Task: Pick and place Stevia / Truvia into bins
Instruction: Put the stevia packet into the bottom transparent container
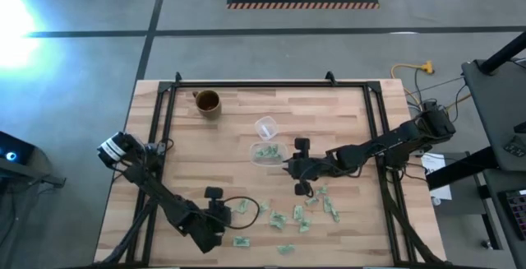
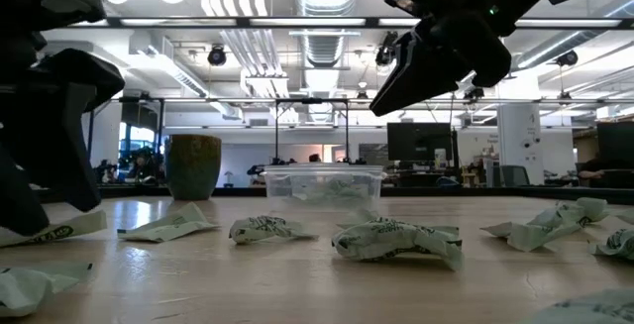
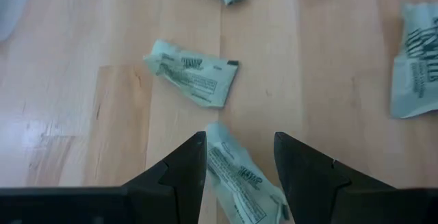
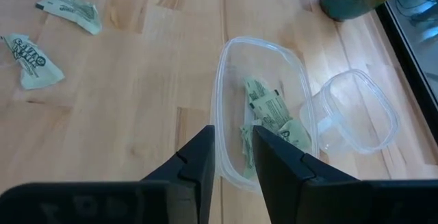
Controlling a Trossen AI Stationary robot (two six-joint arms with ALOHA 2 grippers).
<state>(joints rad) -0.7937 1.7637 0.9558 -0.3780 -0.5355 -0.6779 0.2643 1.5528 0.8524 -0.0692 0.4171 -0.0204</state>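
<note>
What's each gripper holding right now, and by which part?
Nothing. The left gripper stands open astride a loose packet on the table, not closed on it. The right gripper hangs over the clear container with its narrow gap empty.

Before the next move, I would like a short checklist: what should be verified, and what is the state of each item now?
1. Left gripper open around a packet on the table: ok.
2. Right gripper over the clear container: ok, at its near rim.
3. Right gripper holds a packet: not ok; nothing shows between its narrow fingers.
4. Container already has packets inside: ok.
5. Small round cup apart from the container: not ok, it touches the rim.
6. Loose packets remain on the table: ok.
</note>
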